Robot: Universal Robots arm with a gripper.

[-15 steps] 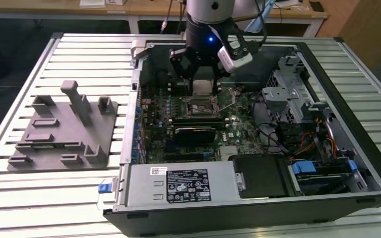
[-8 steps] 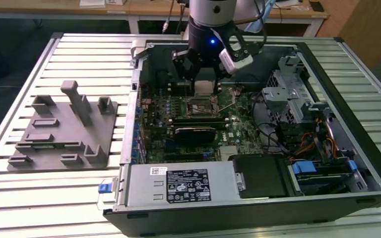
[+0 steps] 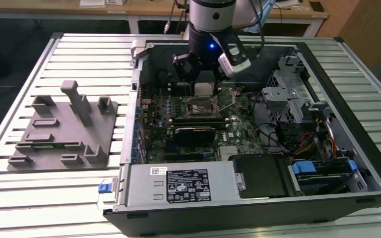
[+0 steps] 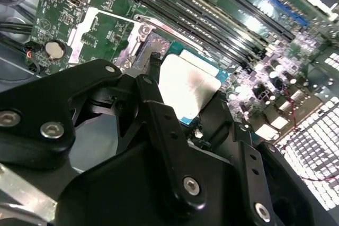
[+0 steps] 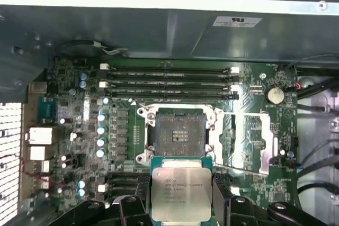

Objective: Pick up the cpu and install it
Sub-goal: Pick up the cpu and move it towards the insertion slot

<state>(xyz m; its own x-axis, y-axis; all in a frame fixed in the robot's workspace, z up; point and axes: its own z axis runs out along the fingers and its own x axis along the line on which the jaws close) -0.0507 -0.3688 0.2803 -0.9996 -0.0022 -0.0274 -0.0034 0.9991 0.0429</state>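
Here the gripper [image 5: 181, 207] holds the cpu [image 5: 181, 191] by two opposite edges. Its fingers [image 4: 159, 120] are set wide apart on the chip, and the silvery top plate faces the first wrist view. The cpu hangs inside the open computer case [image 3: 349, 64], near the socket [image 5: 177, 133] but apart from it and not yet seated. In the exterior view it shows as a pale square just beside the socket, under the arm's wrist. The socket is empty with its bed of contacts exposed. The metal load plate [image 5: 249, 138] stands swung open beside the socket, so nothing covers the seat. The memory slots [image 5: 169, 84] run along another side of the socket, close to it. Well apart from the socket, outside the case, a grey fixture [image 3: 61, 131] rests on the slatted table [image 3: 18, 208]. Judged from these views, the step in hand is bringing the chip over the socket. To do it well, the chip's edges should be square with the socket's frame and its plate level with the motherboard [image 5: 254, 109]. The approach should be straight and slow, without sliding across the contacts, which probably bend easily. The grip seems to rest on thin edges only, so a slight tilt, or a knock against the socket's frame or the open load plate, could shift the chip between the fingers.
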